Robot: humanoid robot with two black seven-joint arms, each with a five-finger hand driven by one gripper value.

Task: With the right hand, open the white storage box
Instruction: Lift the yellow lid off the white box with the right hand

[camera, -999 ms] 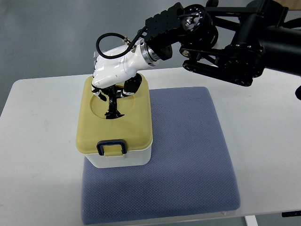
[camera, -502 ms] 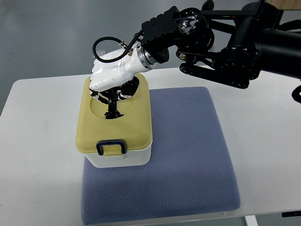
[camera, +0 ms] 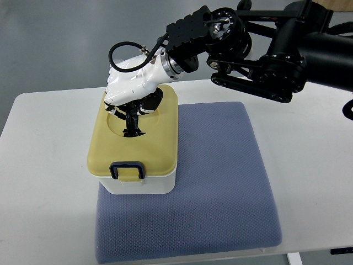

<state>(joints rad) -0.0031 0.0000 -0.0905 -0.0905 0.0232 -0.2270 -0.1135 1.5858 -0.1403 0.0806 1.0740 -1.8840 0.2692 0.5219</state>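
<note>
My fingers (camera: 132, 113) curl down into the round hollow in the top of the lid (camera: 134, 144), closed on the dark handle (camera: 132, 128) that stands in the middle of it; how firmly they grip it I cannot tell, since my white palm hides most of them. My right hand (camera: 131, 88) hangs over the far half of the lid, and its black arm (camera: 259, 49) reaches in from the upper right.

The box (camera: 138, 185) is white below, with a yellow lid on top. It sits on the far left corner of the blue mat (camera: 220, 182), partly over the mat's left edge, and the mat lies on the white table (camera: 44, 182). A blue-framed latch (camera: 127, 170) shows at the lid's near edge.
</note>
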